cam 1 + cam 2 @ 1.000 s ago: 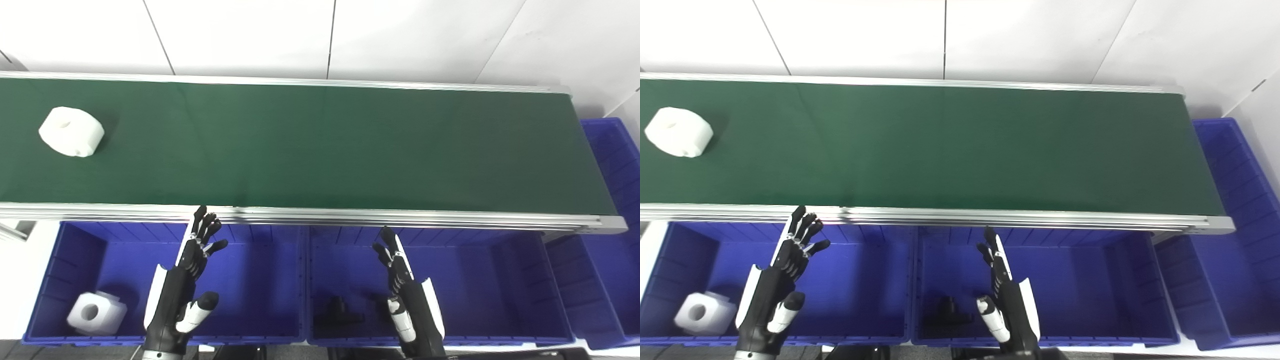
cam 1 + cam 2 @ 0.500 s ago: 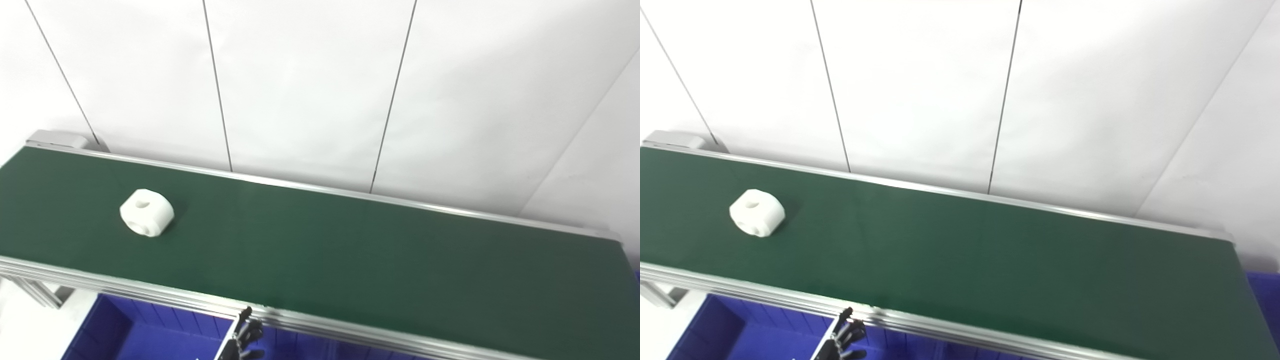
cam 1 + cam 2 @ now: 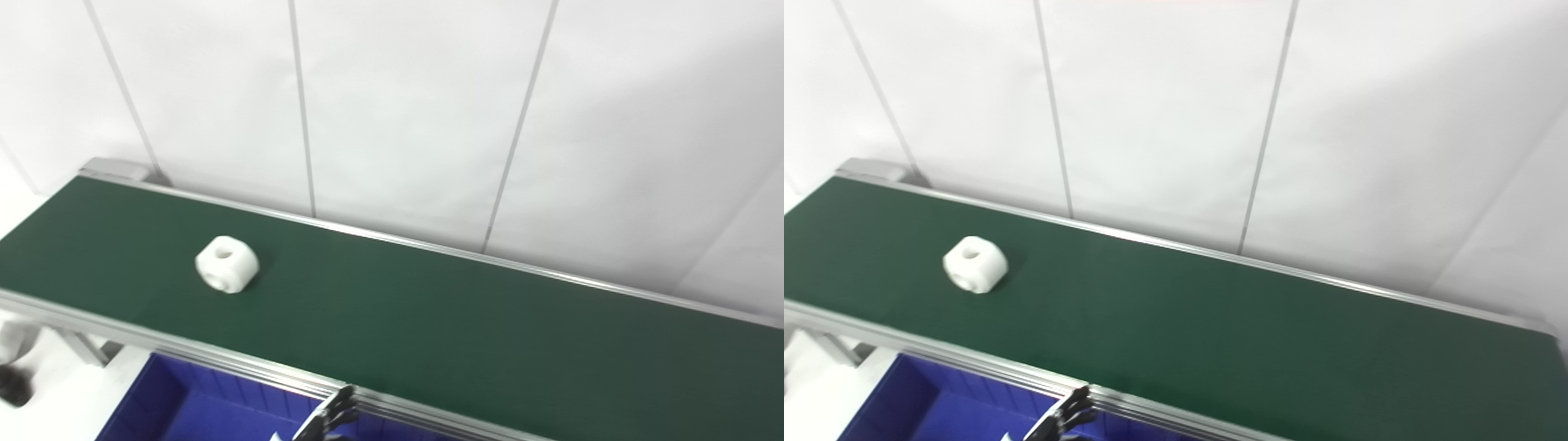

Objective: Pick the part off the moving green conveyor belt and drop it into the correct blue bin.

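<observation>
A white blocky part (image 3: 226,264) with a round hole on top lies on the green conveyor belt (image 3: 429,331), near its left end; it also shows in the right eye view (image 3: 975,264). Only the fingertips of my left hand (image 3: 331,419) show at the bottom edge, just in front of the belt's near rail. They are stretched out, apart and hold nothing, and they are far right of and nearer than the part. My right hand is out of the picture.
The belt's aluminium near rail (image 3: 184,349) runs across the lower picture. A corner of a blue bin (image 3: 177,407) shows below it at the lower left. A white panelled wall (image 3: 398,110) stands behind the belt.
The camera has tilted up and swung, so most of the bins, most of the arms and my right hand have dropped out of the picture. The part now sits further right in the picture.
</observation>
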